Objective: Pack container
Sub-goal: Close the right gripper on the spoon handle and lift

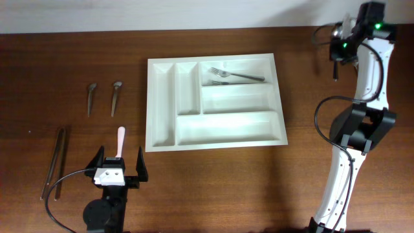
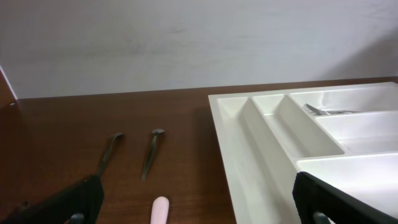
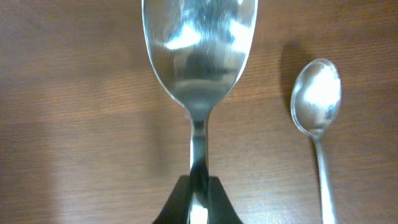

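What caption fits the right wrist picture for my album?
Right gripper pinches a big spoon; a small spoon lies beside it.

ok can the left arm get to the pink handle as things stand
Probably yes: the pink handle lies just ahead of the left arm's open fingers, lined up between them, with nothing in the way.

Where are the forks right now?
Overhead view: the forks lie in the top long compartment of the tray at mid-table, just right of its two narrow compartments, tines pointing left.
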Tool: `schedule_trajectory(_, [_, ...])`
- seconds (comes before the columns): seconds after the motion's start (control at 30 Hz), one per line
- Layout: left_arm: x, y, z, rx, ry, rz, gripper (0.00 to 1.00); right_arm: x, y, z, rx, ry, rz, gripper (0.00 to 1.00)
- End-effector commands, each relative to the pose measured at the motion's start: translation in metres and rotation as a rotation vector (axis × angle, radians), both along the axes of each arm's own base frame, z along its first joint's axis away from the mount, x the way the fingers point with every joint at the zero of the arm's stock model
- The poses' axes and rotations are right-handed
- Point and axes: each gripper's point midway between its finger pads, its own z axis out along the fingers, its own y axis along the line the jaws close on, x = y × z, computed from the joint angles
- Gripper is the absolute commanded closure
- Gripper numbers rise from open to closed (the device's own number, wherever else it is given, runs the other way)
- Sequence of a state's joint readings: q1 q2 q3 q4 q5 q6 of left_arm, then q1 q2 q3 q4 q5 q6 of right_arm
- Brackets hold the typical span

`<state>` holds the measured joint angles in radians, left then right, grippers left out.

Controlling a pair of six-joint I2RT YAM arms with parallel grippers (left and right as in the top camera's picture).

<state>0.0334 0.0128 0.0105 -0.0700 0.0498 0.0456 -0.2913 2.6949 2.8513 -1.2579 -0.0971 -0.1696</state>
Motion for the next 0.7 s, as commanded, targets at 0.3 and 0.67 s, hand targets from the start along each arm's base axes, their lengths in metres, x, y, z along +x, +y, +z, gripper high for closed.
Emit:
schedule_trajectory(0.3, [0.0, -0.002, -0.001, 0.011, 0.001, -0.013, 0.01, -0.014, 0.088, 0.078, 0.128, -0.064, -0.053, 0.96])
schedule_trajectory(0.67, [0.0, -0.002, -0.001, 0.011, 0.001, -0.013, 0.01, -0.03, 0.144, 0.077, 0.261, 0.024, -0.191, 0.96])
